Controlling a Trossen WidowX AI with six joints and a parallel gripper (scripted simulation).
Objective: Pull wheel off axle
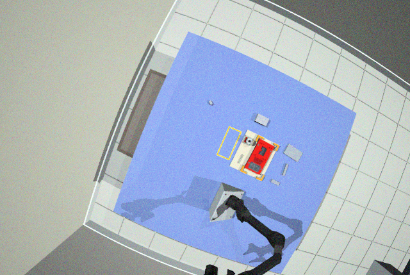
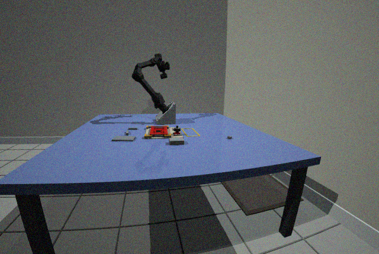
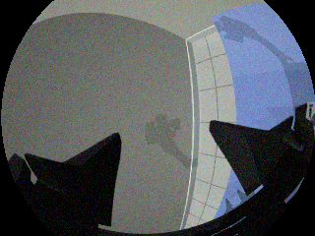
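The small dark wheel (image 1: 249,138) (image 2: 176,129) with a pale hub sits on the upright axle, at one corner of the cream board (image 1: 235,162). The axle is mostly hidden by the wheel. The marked area is a yellow outline (image 1: 222,157) (image 2: 193,136) on the blue table, beside the board on the wheel's side. My gripper (image 2: 163,76) (image 3: 167,132) is open and empty, its two black fingers wide apart in the wrist view. It is high in the air, far from the wheel and beyond the arm's base; the top view cuts it off at the bottom edge.
A red panel (image 1: 253,158) lies on the board, held by orange corners. A grey block (image 1: 261,120) (image 2: 176,141) lies near the wheel. A flat plate (image 1: 293,152) (image 2: 123,138) and two small bars lie past the panel. A tiny grey piece (image 1: 211,102) (image 2: 229,137) lies farther off.
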